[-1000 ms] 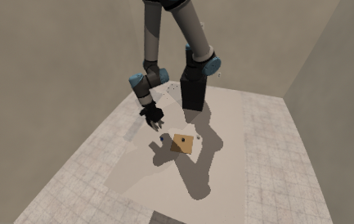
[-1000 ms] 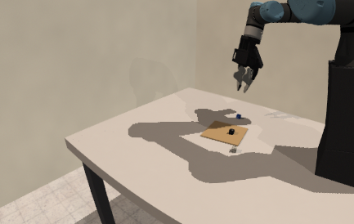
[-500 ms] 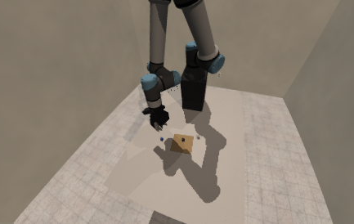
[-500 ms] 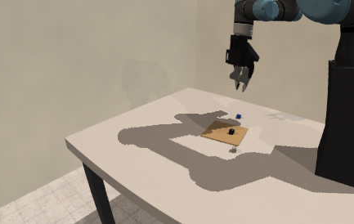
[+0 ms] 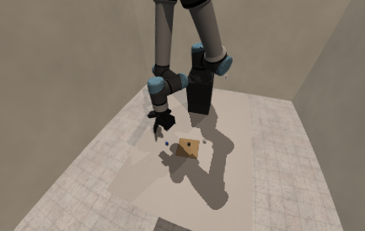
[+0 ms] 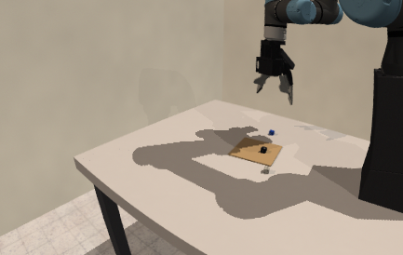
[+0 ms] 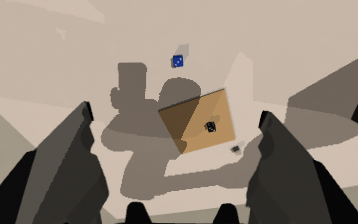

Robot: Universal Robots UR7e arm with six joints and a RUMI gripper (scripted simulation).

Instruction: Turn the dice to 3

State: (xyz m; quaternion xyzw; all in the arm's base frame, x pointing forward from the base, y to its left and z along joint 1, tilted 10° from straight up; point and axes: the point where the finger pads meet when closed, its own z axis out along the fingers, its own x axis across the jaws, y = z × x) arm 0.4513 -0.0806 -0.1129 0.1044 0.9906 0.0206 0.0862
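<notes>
The black die point(image 7: 211, 126) sits on the tan mat point(image 7: 198, 121), near its middle; it also shows in the top and exterior views point(image 5: 188, 144) point(image 6: 263, 150). The blue die point(image 7: 177, 61) point(image 5: 166, 143) point(image 6: 271, 132) lies on the table off the mat, a short way from its edge. The white die point(image 7: 236, 149) point(image 6: 264, 170) point(image 5: 204, 142) lies on the table just off the mat's other side. My gripper point(image 6: 275, 89) point(image 5: 159, 126) hangs high above the table, open and empty, closer to the blue die's side. The top numbers are too small to read.
The mat point(image 6: 255, 152) lies on a pale table; the robot's black base point(image 6: 394, 140) stands at the back right. The table's front edge point(image 6: 128, 195) drops to a tiled floor. Walls close in on the left and back.
</notes>
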